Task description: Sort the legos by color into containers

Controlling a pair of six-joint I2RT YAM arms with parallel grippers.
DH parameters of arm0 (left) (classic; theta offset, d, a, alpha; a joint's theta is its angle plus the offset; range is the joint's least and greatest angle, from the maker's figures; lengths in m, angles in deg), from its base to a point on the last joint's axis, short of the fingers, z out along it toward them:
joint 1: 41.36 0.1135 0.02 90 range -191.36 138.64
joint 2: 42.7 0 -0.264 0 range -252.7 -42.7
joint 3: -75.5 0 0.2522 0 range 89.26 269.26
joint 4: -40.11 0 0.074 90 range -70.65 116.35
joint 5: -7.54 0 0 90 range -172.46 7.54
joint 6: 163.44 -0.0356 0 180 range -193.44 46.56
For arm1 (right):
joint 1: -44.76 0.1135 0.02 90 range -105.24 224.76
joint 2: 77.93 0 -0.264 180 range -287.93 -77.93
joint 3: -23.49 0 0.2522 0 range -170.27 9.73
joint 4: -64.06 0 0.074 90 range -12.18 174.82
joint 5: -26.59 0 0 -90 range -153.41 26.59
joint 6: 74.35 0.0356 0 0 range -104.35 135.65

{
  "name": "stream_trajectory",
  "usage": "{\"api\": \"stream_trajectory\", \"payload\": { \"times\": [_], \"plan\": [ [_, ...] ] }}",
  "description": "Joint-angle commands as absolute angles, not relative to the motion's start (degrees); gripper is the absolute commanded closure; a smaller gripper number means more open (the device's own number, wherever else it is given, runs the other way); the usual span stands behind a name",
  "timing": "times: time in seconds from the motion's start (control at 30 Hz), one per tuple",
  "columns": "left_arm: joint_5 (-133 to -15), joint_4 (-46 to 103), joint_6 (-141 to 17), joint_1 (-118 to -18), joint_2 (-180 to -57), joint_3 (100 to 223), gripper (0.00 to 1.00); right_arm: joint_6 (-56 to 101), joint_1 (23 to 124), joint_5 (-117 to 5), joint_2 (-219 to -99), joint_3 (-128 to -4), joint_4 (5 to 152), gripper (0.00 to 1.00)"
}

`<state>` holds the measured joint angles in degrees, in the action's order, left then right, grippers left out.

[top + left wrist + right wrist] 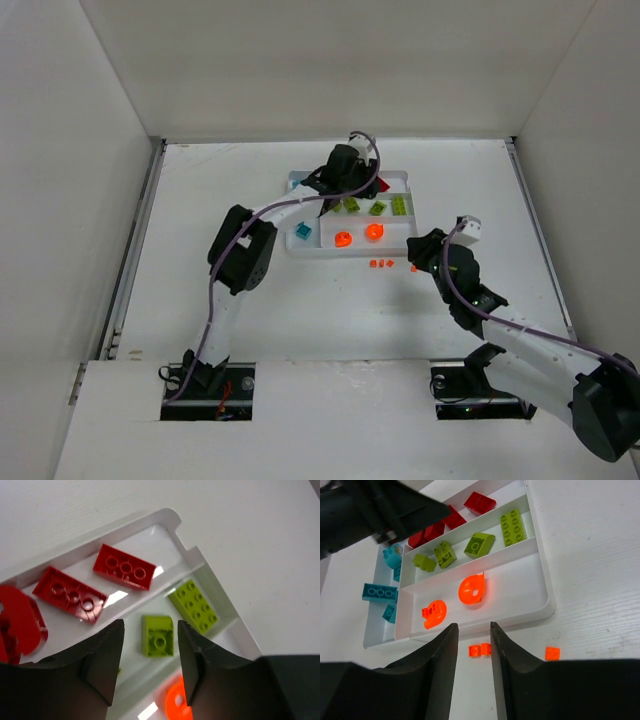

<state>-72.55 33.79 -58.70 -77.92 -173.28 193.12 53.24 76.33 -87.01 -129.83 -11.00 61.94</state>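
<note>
I'm hovering the right gripper (472, 629), jaws open and empty, over the tiny orange bricks (480, 650), judging them light, slick, best pinched across flat sides.

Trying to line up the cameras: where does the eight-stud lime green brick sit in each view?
Top external: eight-stud lime brick, rightmost of the lime pieces, upper centre.
Left wrist: right of centre.
Right wrist: upper right of centre.
Shared landmark: the sloped lime brick directly beside it in all three.

No readable text or labels.
</note>
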Motion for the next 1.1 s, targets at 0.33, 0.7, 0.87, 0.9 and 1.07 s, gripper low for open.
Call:
{"api": "stream_trajectory", "payload": {
  "times": [0.33, 0.7, 0.87, 0.9, 1.07],
  "plan": [
    [-97.29, 44.63, -47.36, -96.67, -136.57, 146.32, 0.79, 53.88, 76.88, -90.13, -130.14, -12.60, 62.26, 0.70],
    [-106.20, 49.81, -37.76, -101.61, -145.25, 143.22, 0.78, 53.71, 77.06, -89.69, -128.82, -12.42, 62.44, 0.69],
    [-105.22, 50.26, -37.23, -101.17, -148.95, 145.33, 0.71, 53.62, 77.06, -89.25, -128.73, -12.42, 62.44, 0.68],
    [-105.22, 50.26, -37.15, -101.08, -149.22, 145.51, 0.69, 53.62, 77.06, -89.08, -128.73, -12.51, 62.44, 0.68],
    [-104.96, 50.34, -37.06, -100.73, -151.15, 146.83, 0.66, 53.88, 77.15, -88.37, -128.29, -12.24, 61.65, 0.67]
  ]
}}
